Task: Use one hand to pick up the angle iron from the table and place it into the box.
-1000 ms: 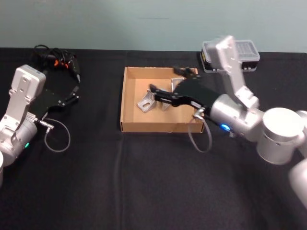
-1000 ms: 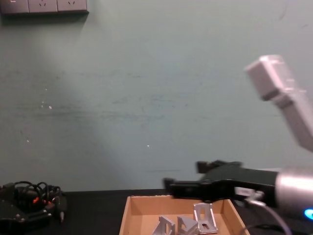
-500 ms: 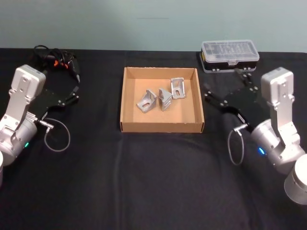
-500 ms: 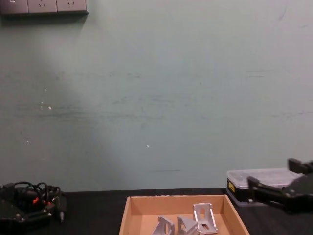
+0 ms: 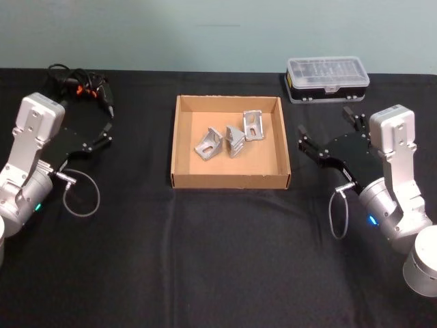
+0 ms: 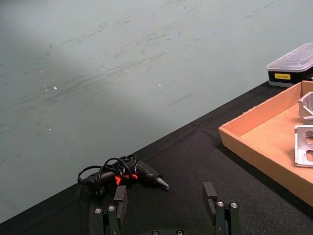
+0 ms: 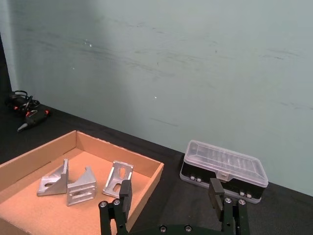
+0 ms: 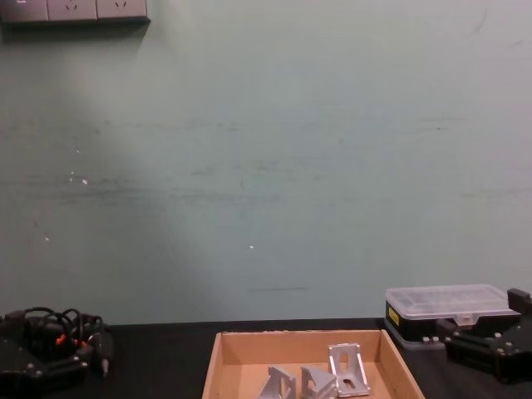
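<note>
Three silver angle irons (image 5: pixel 229 140) are lying in the box (image 5: pixel 181 147) — slotted faces pointing different ways. Right gripper (image 5: pixel 326 133) is hovering open beside it; left gripper (image 5: pixel 104 121) is sitting open too.

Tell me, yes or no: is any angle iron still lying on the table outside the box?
No: all three angle irons lie inside the box, and none rests on the table.

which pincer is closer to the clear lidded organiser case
Right. The right pincer sits open just in front of the organiser case; the left pincer is open far across the box.
</note>
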